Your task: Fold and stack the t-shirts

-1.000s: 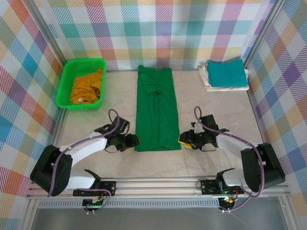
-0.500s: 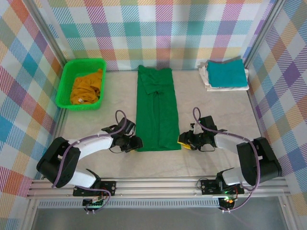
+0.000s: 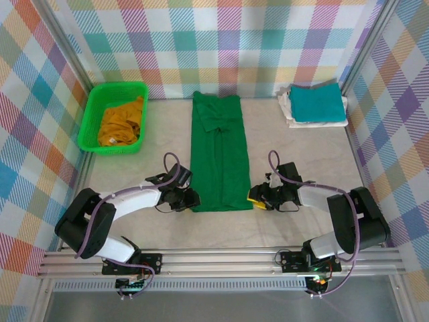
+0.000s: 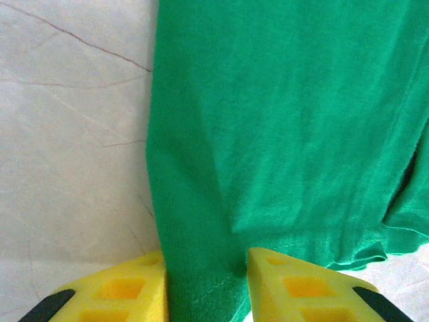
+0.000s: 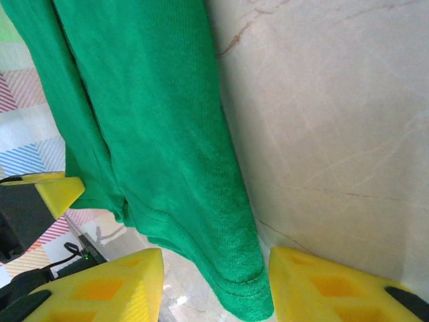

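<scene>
Dark green t-shirt (image 3: pixel 218 154) lies mid-worktop (image 3: pixel 308 161) as long narrow strip, running from far edge toward near edge. Left gripper (image 3: pixel 190 200) at its near-left corner: I see hem filling narrow gap between yellow fingers (image 4: pixel 134 288); can't tell whether cloth is pinched. Right gripper (image 3: pixel 257 198) at near-right corner, jaws part-open, straddling corner, bare worktop showing beside one finger. Mustard t-shirt (image 3: pixel 120 124) bunched in green basket (image 3: pixel 90 107), far-left corner. Teal t-shirt (image 3: pixel 316 102) folded atop white t-shirt (image 3: pixel 285 107), far-right corner.
</scene>
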You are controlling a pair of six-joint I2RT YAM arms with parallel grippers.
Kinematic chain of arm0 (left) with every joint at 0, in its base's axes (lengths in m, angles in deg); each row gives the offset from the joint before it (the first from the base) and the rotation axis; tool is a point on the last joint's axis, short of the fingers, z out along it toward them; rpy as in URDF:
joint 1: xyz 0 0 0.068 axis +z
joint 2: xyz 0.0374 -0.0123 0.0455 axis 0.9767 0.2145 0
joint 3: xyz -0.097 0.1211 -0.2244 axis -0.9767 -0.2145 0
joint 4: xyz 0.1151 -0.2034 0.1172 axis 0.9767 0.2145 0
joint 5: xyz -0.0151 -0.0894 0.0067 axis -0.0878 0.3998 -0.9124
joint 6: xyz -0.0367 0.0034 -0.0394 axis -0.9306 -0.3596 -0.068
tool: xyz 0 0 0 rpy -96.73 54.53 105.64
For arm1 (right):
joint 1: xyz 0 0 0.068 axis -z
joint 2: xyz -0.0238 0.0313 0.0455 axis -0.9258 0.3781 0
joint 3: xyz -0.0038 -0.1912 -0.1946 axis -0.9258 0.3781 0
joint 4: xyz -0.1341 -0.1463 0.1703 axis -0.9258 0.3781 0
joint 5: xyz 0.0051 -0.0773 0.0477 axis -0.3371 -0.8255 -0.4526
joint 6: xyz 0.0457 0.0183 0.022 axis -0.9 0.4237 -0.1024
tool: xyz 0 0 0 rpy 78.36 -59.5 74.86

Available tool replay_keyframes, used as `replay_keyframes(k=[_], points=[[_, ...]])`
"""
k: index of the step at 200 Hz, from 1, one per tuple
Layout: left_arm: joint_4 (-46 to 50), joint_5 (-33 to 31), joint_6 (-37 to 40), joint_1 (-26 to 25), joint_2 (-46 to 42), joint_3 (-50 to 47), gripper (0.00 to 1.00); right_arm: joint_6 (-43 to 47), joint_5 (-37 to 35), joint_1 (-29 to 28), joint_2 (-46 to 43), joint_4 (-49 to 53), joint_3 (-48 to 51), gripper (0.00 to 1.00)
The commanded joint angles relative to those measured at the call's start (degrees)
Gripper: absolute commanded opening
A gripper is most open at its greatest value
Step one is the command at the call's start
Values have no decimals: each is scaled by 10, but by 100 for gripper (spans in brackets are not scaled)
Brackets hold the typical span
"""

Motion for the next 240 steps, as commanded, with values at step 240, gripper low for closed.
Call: replay_keyframes(k=[240], points=[[23,-59,-12,-5,-29,-11,0,-42,-36,-67,17,32,-46,14]])
